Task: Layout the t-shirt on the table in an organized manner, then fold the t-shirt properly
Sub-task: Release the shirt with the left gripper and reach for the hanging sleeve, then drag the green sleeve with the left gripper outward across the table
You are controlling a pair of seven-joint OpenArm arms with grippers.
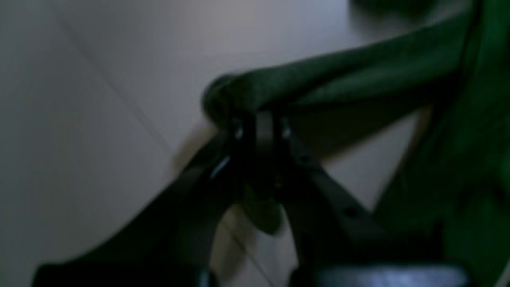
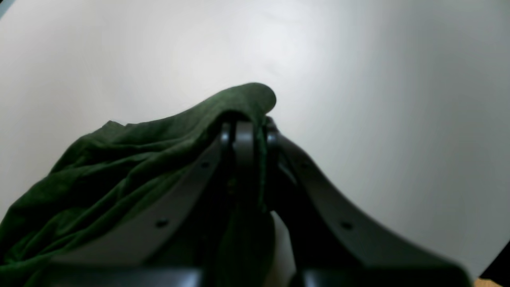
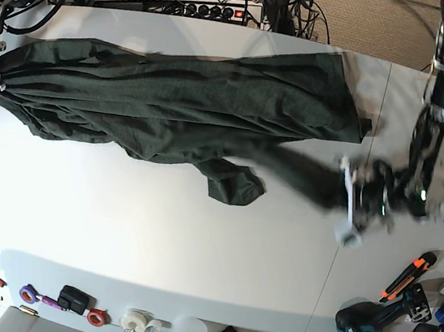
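With both pinching, t-shirt (image 3: 173, 98) stretched.

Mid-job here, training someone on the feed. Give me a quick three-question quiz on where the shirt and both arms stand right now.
1. True or false: the left end effector is closed on a fold of the t-shirt.
2. In the base view, which end of the shirt does the right end effector hold? A. that view's left end B. that view's right end C. the middle
3. Fill in: the cordless drill sits near the table edge at the base view's lower ____.

Key
1. True: the jaws are together with green cloth pinched between them.
2. A: the shirt bunches up at the arm there.
3. right
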